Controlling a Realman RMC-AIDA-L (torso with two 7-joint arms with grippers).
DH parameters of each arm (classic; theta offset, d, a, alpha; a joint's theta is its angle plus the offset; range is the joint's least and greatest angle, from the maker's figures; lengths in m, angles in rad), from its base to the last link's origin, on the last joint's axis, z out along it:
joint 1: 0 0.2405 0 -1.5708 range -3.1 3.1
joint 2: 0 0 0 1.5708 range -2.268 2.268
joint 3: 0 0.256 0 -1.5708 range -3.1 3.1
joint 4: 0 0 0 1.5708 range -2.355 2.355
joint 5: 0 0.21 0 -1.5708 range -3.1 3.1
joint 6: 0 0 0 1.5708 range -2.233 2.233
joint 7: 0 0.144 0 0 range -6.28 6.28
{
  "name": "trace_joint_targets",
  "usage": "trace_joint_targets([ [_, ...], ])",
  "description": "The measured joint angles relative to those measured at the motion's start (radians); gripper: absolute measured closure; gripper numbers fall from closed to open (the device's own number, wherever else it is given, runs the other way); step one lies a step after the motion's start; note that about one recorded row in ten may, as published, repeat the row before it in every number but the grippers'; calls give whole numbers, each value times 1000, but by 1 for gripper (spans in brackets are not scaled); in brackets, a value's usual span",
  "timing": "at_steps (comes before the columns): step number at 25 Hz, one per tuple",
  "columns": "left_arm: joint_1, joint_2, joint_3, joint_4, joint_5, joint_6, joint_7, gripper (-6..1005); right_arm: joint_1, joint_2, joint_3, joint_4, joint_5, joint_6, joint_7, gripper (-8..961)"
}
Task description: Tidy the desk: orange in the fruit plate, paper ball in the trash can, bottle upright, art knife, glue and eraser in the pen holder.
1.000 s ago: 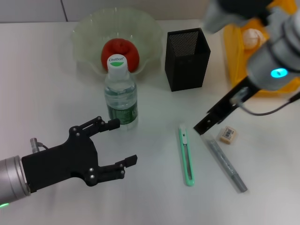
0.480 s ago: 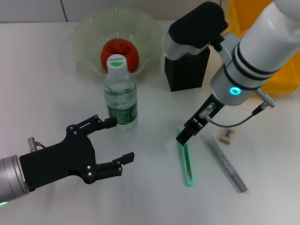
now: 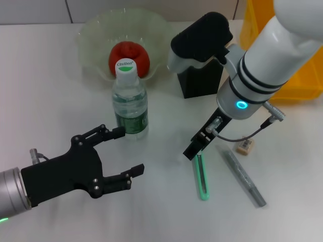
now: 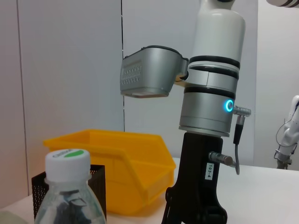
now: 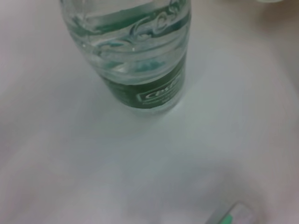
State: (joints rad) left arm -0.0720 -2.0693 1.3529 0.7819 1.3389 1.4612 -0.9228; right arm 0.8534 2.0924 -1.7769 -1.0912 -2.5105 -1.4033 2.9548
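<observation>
The bottle [image 3: 130, 103] stands upright on the desk [image 3: 50, 101], in front of the fruit plate [image 3: 91, 35] that holds the orange [image 3: 128, 56]. My left gripper [image 3: 131, 150] is open just beside the bottle's base, touching nothing. My right gripper [image 3: 194, 150] hangs low over the white-tipped end of the art knife [image 3: 202, 179], which lies flat. The glue [image 3: 246, 177] and the eraser [image 3: 245, 146] lie to its right. The right arm partly hides the pen holder [image 3: 199, 85]. The right wrist view shows the bottle [image 5: 140, 56] and the knife tip [image 5: 231, 215]. The paper ball is out of view.
The yellow trash can [image 3: 298, 75] stands at the back right, partly behind the right arm. In the left wrist view the bottle cap [image 4: 67, 161], pen holder [image 4: 96, 184] and trash can [image 4: 121, 156] sit beside the right arm's lower body [image 4: 196, 200].
My right arm has swung left and come down, its gripper now over the art knife's far end. The left gripper has barely moved.
</observation>
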Motion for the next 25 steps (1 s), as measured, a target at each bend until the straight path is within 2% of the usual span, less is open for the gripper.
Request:
trace_joint_targets([
  [11,0,0,0,-3,0,-1,1,139,12,0,-19,46,12,26,1,186],
  [25,-4,0,-1,-12,0,1,2,139,30,0,-18,86,28,28,1,564],
])
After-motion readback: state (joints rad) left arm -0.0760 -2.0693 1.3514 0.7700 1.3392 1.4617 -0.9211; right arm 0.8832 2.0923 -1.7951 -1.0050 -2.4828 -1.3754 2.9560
